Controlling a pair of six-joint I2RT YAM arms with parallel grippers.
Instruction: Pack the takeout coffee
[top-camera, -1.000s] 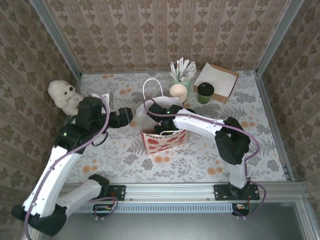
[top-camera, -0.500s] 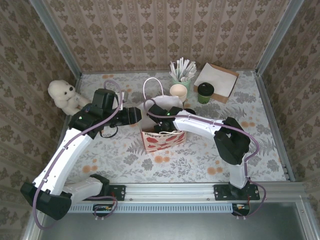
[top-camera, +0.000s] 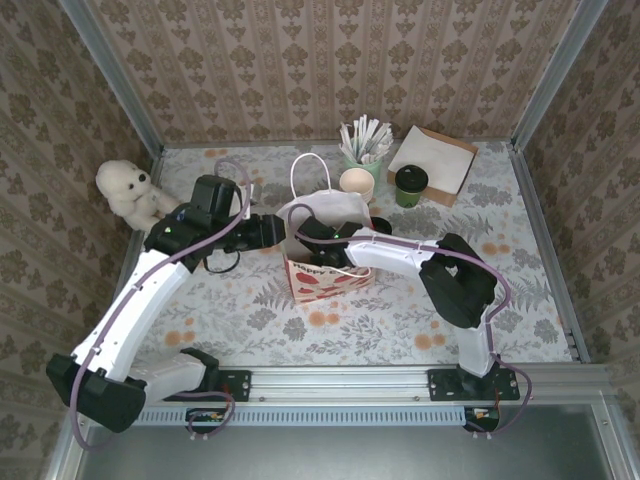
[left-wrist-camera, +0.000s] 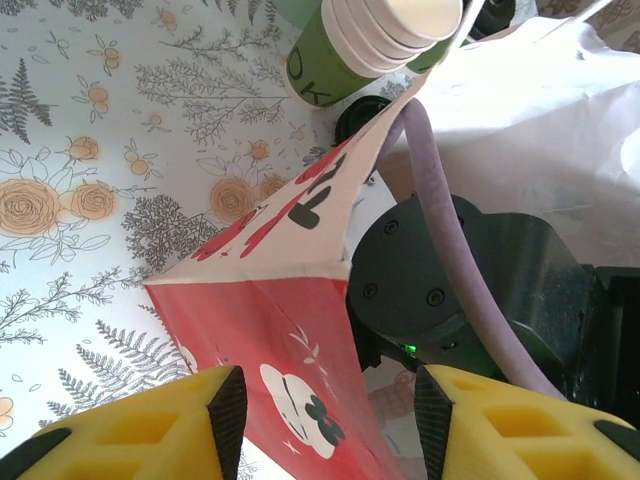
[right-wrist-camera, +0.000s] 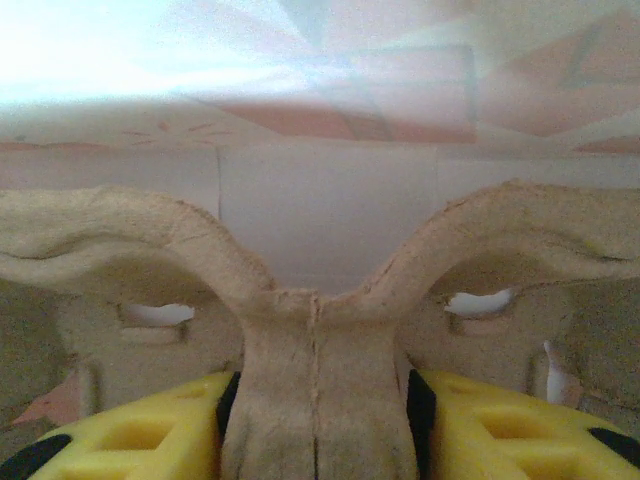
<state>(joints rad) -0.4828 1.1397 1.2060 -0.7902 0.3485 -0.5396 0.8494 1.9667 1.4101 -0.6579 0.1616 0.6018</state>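
The takeout coffee (top-camera: 410, 184), a dark green cup with a black lid, stands at the back right, apart from both arms. The red-and-white paper bag (top-camera: 330, 280) stands upright at the table's middle. My left gripper (top-camera: 283, 232) is at the bag's left edge. In the left wrist view its jaws (left-wrist-camera: 330, 400) stand open astride the bag's red side wall (left-wrist-camera: 280, 330) without touching it. My right gripper (top-camera: 312, 250) reaches down into the bag's mouth. Its pads (right-wrist-camera: 318, 400) press both sides of the middle post of a brown pulp cup carrier (right-wrist-camera: 318, 330).
A cream paper cup (top-camera: 356, 183) and a green cup of white sticks (top-camera: 362, 148) stand behind the bag. A brown tray of napkins (top-camera: 435, 160) sits at the back right, a white plush bear (top-camera: 128, 190) at the left wall. Metal rails edge the table.
My left arm swung right to the bag's left edge and its jaws narrowed. The bag's mouth and handle shifted and now stand more upright. The right gripper stayed inside the bag.
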